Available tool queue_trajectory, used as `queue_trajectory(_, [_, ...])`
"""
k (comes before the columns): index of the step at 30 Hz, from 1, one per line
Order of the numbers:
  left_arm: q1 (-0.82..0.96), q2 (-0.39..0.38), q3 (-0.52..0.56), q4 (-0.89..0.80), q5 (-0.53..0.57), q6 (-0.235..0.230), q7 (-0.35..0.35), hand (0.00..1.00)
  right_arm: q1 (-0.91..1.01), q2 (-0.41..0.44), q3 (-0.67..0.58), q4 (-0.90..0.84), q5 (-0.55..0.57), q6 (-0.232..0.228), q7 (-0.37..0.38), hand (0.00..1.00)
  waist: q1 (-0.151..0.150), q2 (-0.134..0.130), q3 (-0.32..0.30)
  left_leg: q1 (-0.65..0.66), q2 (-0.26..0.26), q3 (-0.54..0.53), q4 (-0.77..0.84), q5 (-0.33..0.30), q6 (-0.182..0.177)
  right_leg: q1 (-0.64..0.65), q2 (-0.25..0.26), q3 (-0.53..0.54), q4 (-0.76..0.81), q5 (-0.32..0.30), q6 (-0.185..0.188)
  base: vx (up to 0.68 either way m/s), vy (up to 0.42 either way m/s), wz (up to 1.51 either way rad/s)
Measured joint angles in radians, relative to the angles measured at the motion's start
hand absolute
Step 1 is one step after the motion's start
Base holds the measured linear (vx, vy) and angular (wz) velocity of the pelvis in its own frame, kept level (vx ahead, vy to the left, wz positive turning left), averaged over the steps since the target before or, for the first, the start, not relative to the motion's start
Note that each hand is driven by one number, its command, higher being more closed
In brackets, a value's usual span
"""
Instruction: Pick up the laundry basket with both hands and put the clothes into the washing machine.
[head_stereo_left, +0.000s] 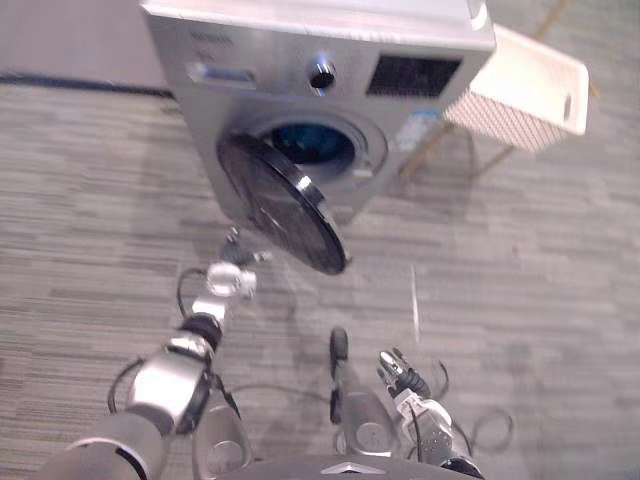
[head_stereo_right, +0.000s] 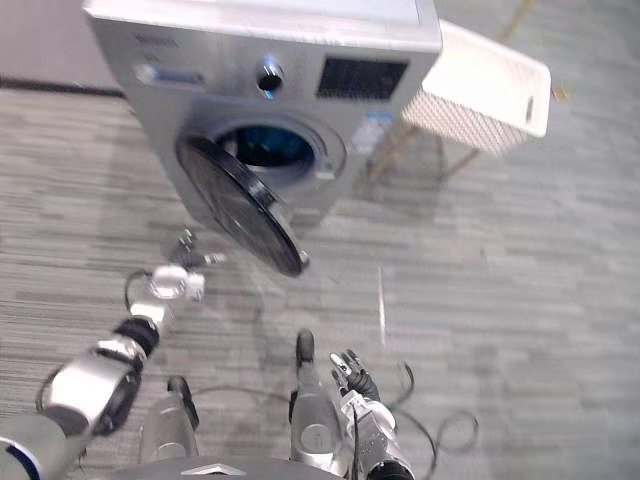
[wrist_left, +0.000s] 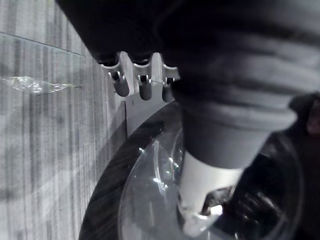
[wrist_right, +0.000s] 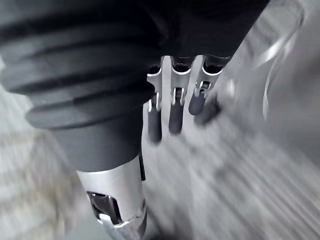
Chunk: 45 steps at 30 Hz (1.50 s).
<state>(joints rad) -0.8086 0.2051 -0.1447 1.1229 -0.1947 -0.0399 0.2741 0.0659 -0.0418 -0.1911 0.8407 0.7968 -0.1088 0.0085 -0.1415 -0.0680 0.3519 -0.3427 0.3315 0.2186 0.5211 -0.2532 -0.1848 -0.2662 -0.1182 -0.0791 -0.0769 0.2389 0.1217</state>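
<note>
We log left hand (head_stereo_left: 230, 280) and right hand (head_stereo_left: 405, 378) loosely open, empty; white perforated plastic laundry basket (head_stereo_left: 505, 118) looks light, stiff, best gripped at opposite rim handles.

Silver front-loading washing machine (head_stereo_left: 270, 70), door open.
Its round dark-glass door (head_stereo_left: 285, 205) hangs wide; a white perforated plastic laundry basket (head_stereo_left: 530, 85) stands just beside the machine.

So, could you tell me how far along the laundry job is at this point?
Done: the washer door stands open. In hand: nothing; the left hand is by the door and the right hand is low, both open and empty. Left: lifting the basket, which sits beside the washer, and emptying it into the drum.
</note>
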Motion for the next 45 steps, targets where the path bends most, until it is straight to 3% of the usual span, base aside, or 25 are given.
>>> queue_trajectory(2, [-0.168,0.083,0.015,0.018,-0.003,0.011,0.022,0.0,0.159,0.001,0.016,0.008,-0.004,0.003,-0.042,0.0,-0.032,-0.026,0.073,-0.065,0.035,0.011,0.074,-0.036,0.004,-0.046,0.018,0.018,0.001,0.012,-0.001,-0.18,0.06,-0.46])
queue_trajectory(4, [-0.257,0.147,0.039,0.028,-0.02,0.018,0.03,0.0,0.286,-0.003,0.062,0.0,-0.004,0.007,-0.039,0.0,-0.045,-0.026,0.086,-0.146,0.092,0.007,0.162,-0.078,0.003,-0.101,0.053,0.031,0.007,0.021,-0.009,-0.14,0.063,-0.57])
queue_trajectory(6, [-0.284,0.243,0.056,0.045,-0.016,0.03,0.016,0.0,0.329,0.012,0.037,0.014,0.033,0.066,-0.031,0.0,-0.074,-0.046,0.099,-0.196,0.123,0.008,0.21,-0.1,0.005,-0.134,0.076,0.039,-0.002,0.039,-0.003,-0.06,0.029,-0.39])
queue_trajectory(8, [-0.332,0.242,0.059,0.045,-0.016,0.042,0.017,0.0,0.234,0.015,-0.002,0.007,0.032,0.049,-0.035,0.0,-0.075,-0.066,0.112,-0.212,0.114,0.013,0.216,-0.101,0.007,-0.155,0.072,0.038,-0.002,0.052,0.001,-0.06,-0.013,-0.04])
queue_trajectory(11, [-0.415,0.212,0.057,0.027,-0.021,0.047,0.041,0.0,0.101,0.009,0.033,-0.136,0.041,-0.027,-0.01,0.0,-0.027,-0.068,0.114,-0.261,0.135,0.015,0.269,-0.117,0.014,-0.192,0.086,0.038,-0.002,0.074,0.003,-0.11,0.004,-0.17])
queue_trajectory(14, [-0.461,0.195,0.038,-0.009,-0.06,0.048,0.07,0.0,0.08,0.013,0.032,-0.196,0.043,-0.044,0.009,0.0,-0.006,-0.069,0.114,-0.269,0.134,0.003,0.282,-0.128,0.02,-0.186,0.082,0.035,-0.002,0.077,0.007,-0.12,0.037,0.0])
queue_trajectory(17, [-0.495,0.193,-0.022,-0.076,-0.122,0.048,0.075,0.0,0.094,0.025,0.03,-0.193,0.07,-0.035,0.009,0.0,0.002,-0.076,0.117,-0.269,0.098,0.002,0.28,-0.125,0.033,-0.183,0.051,0.034,-0.003,0.081,0.014,-0.11,0.06,0.16])
queue_trajectory(22, [-0.581,0.188,-0.115,-0.148,-0.171,0.039,0.071,0.0,0.086,0.041,0.03,-0.192,0.072,-0.034,0.014,0.0,-0.011,-0.11,0.13,-0.268,0.058,-0.001,0.277,-0.114,0.054,-0.179,0.015,0.034,-0.003,0.088,0.024,-0.14,0.051,0.13])
queue_trajectory(26, [-0.621,0.213,-0.133,-0.175,-0.196,0.019,0.069,0.0,0.073,0.04,0.03,-0.174,0.069,-0.034,0.029,0.0,-0.044,-0.116,0.131,-0.265,0.046,-0.002,0.276,-0.11,0.059,-0.173,0.005,0.033,-0.003,0.091,0.028,-0.13,0.023,0.05])
queue_trajectory(34, [-0.63,0.226,-0.132,-0.172,-0.206,0.019,0.069,0.0,0.068,0.043,0.029,-0.104,0.061,-0.013,0.036,0.0,-0.074,-0.12,0.133,-0.237,0.038,0.0,0.266,-0.106,0.061,-0.149,0.0,0.032,-0.003,0.091,0.028,-0.1,0.007,0.02])
queue_trajectory(37, [-0.559,0.227,-0.088,-0.219,-0.194,-0.001,0.045,0.0,0.069,0.047,0.02,-0.069,0.06,-0.012,0.038,0.0,-0.088,-0.136,0.14,-0.192,0.034,0.001,0.244,-0.101,0.057,-0.112,-0.001,0.022,-0.003,0.09,0.028,-0.06,-0.009,0.06])
queue_trajectory(38, [-0.502,0.217,-0.067,-0.276,-0.191,-0.029,0.04,0.0,0.071,0.051,0.017,-0.057,0.06,-0.012,0.037,0.0,-0.092,-0.136,0.14,-0.174,0.028,0.001,0.23,-0.096,0.057,-0.097,-0.005,0.011,-0.003,0.09,0.027,-0.02,-0.013,0.16])
queue_trajectory(41, [-0.266,0.12,-0.008,-0.416,-0.16,-0.098,0.016,0.0,0.074,0.08,-0.012,-0.005,0.06,0.007,0.037,0.0,-0.085,-0.134,0.137,-0.103,-0.005,-0.001,0.163,-0.071,0.055,-0.041,-0.026,-0.018,-0.003,0.067,0.01,0.01,-0.027,0.28])
queue_trajectory(44, [0.051,0.032,-0.014,-0.393,-0.089,-0.098,-0.018,0.0,0.076,0.088,-0.053,0.048,0.058,0.023,0.036,0.0,-0.065,-0.106,0.094,-0.05,-0.03,0.0,0.08,-0.038,0.046,-0.008,-0.037,-0.046,-0.002,0.04,0.0,0.07,-0.065,0.28])
queue_trajectory(45, [0.19,0.002,-0.015,-0.346,-0.033,-0.08,-0.051,0.0,0.076,0.085,-0.097,0.061,0.035,0.028,0.035,0.0,-0.05,-0.083,0.077,-0.021,-0.035,0.002,0.041,-0.023,0.038,0.004,-0.037,-0.054,-0.002,0.032,-0.011,0.09,-0.075,0.11])
